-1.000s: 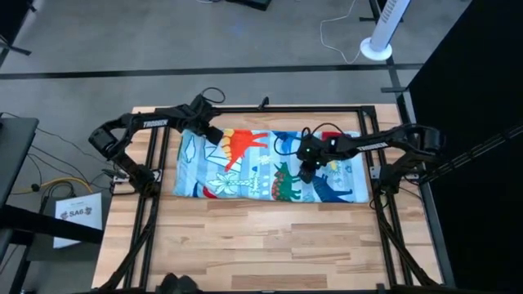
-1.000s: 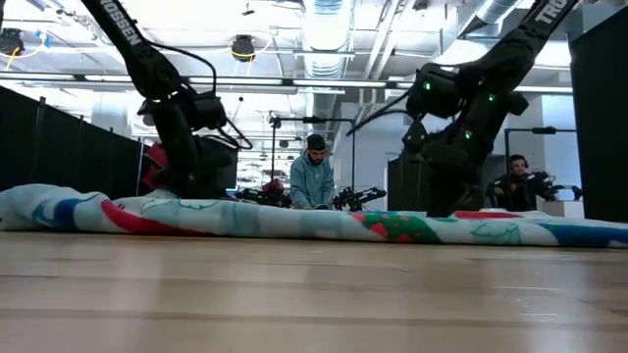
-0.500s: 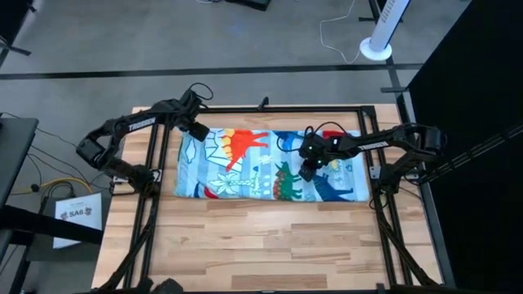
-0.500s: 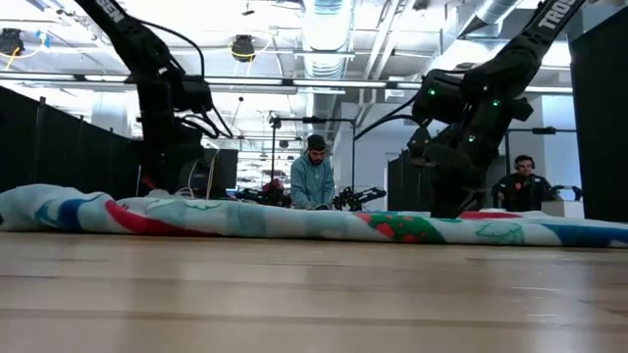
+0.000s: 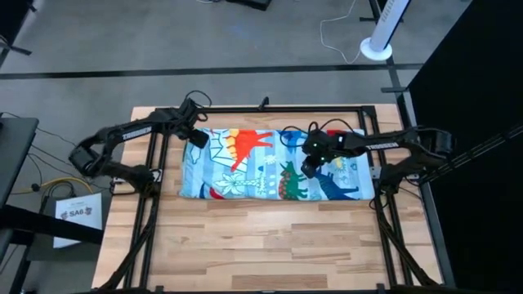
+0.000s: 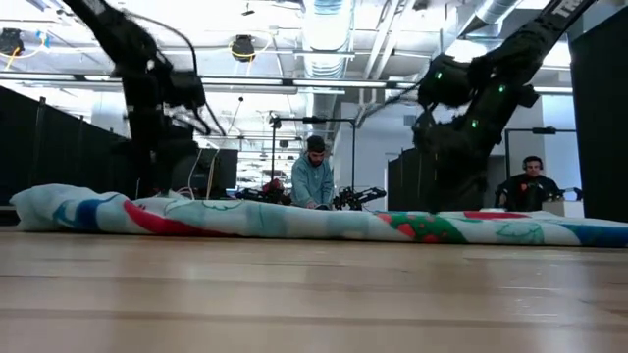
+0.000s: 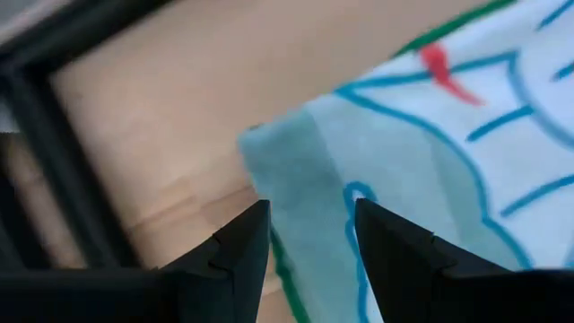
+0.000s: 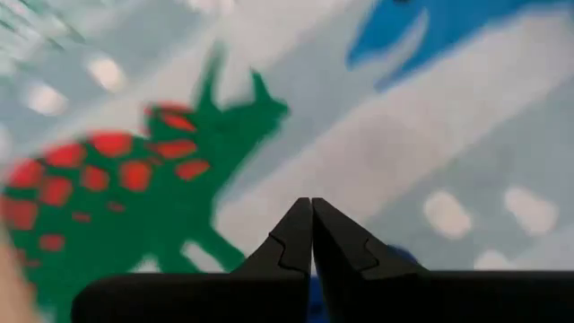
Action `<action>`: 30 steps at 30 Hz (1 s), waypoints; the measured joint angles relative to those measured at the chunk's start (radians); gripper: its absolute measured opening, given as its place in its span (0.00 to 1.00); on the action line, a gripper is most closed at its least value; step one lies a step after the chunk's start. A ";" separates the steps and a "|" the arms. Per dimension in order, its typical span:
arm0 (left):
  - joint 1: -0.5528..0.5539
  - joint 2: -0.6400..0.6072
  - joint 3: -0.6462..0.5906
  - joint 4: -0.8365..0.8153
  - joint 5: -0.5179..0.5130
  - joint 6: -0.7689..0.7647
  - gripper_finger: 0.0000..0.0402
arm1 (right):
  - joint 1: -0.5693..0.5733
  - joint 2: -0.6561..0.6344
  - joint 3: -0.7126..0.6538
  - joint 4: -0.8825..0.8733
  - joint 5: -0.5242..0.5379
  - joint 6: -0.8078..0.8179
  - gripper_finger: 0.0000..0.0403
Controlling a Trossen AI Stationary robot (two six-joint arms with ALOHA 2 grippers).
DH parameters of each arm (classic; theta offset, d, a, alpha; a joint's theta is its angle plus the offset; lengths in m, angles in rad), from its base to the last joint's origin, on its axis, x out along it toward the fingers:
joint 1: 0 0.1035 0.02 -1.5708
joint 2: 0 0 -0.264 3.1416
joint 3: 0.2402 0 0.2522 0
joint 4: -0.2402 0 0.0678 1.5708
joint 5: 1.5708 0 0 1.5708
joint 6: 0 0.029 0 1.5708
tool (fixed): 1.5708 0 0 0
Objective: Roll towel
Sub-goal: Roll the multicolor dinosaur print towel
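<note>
Nearest, the wooden bench (image 5: pixel 261 245) lies bare along its front edge. Farther back, the towel (image 5: pixel 245 175) lies spread flat across the bench's rear half. Above the towel's right half hovers the right gripper (image 5: pixel 309 169), fingertips pressed together, gripping nothing. At the towel's far left corner sits the left gripper (image 7: pixel 307 235), fingers parted, empty.

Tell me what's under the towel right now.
The towel lies flat on the wooden table. Only bare wood shows around its edges; whatever it covers is hidden. No lump suggests anything beneath.
</note>
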 joint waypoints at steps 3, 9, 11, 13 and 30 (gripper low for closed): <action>0.018 0.063 -0.040 0.018 0.000 -0.003 0.37 | 0.009 0.046 -0.001 -0.004 -0.007 0.005 0.00; 0.031 0.099 -0.037 -0.133 -0.032 -0.025 0.37 | 0.016 0.134 -0.009 0.021 -0.010 0.008 0.00; 0.031 0.095 -0.021 -0.186 -0.041 -0.022 0.37 | 0.013 0.160 -0.014 0.040 -0.018 0.012 0.00; 0.029 0.074 0.007 -0.237 -0.044 -0.007 0.37 | 0.010 0.171 -0.015 0.047 -0.022 0.004 0.00; -0.310 -0.280 0.030 -0.310 0.238 -0.060 0.37 | 0.041 0.063 0.072 -0.106 0.044 -0.079 0.00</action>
